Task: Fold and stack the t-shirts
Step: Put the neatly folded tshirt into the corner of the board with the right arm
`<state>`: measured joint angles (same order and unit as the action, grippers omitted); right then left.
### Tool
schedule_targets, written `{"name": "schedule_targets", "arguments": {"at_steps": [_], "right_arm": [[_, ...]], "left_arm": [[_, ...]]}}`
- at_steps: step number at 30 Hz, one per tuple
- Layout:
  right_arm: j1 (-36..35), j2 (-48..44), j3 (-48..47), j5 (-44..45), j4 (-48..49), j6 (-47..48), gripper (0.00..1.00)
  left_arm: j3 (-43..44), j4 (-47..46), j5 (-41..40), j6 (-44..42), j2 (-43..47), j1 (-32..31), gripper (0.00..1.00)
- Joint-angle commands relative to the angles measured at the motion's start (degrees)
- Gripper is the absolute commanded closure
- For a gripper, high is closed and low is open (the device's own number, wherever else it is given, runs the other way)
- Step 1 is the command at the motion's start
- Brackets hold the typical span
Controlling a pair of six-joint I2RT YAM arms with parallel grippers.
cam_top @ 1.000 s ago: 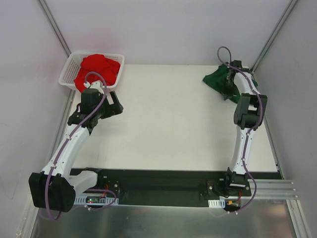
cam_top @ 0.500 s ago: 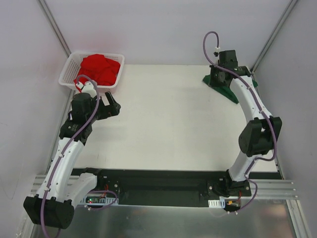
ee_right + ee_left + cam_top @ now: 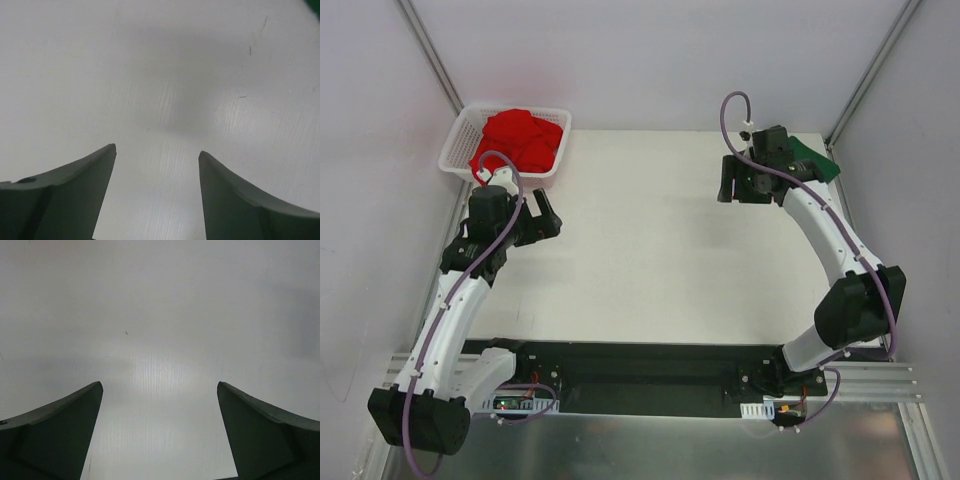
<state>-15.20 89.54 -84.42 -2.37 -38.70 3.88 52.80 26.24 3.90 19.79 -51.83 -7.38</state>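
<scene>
The bright red t-shirt (image 3: 520, 140) lies crumpled in a heap inside the white mesh basket (image 3: 453, 160) at the far left corner. The dark green t-shirt (image 3: 814, 160) lies at the far right corner, mostly hidden behind my right arm; only a sliver of it (image 3: 316, 5) shows in the right wrist view. My right gripper (image 3: 728, 182) (image 3: 157, 150) hangs to the left of the green shirt, open, with only bare table between its fingers. My left gripper (image 3: 548, 215) (image 3: 160, 385) stands wide open just in front of the basket, holding nothing.
The white table (image 3: 660, 250) is walled in by grey panels on the left, back and right. A black base rail (image 3: 640, 375) runs along the near edge.
My right gripper has opened, let go of the green t-shirt and swung left off it over bare table. The left arm barely moved in front of the basket.
</scene>
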Motion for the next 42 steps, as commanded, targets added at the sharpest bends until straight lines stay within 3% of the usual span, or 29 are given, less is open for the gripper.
{"name": "schedule_targets", "arguments": {"at_steps": [1,6,24,32,42], "right_arm": [[-1.1,-4.6,0.9,0.4,-0.9,-0.8,0.24],[-2.4,-6.7,2.5,1.1,-1.2,-1.2,0.05],[-2.8,-22.3,18.0,17.3,5.2,-8.2,0.0],[-0.9,-27.4,26.3,15.2,8.3,-9.7,0.04],[0.8,-33.5,33.5,12.7,11.4,-8.6,0.04]], "left_arm": [[3.8,3.1,-1.0,-1.3,-2.6,0.8,0.01],[4.2,3.1,-1.4,-1.7,-0.9,0.8,0.01],[2.4,3.0,-5.3,-3.7,1.2,0.8,0.0],[0.0,0.2,-4.1,-4.2,4.7,0.8,0.01],[-1.5,-1.2,-4.0,-4.7,3.1,0.8,0.01]]}}
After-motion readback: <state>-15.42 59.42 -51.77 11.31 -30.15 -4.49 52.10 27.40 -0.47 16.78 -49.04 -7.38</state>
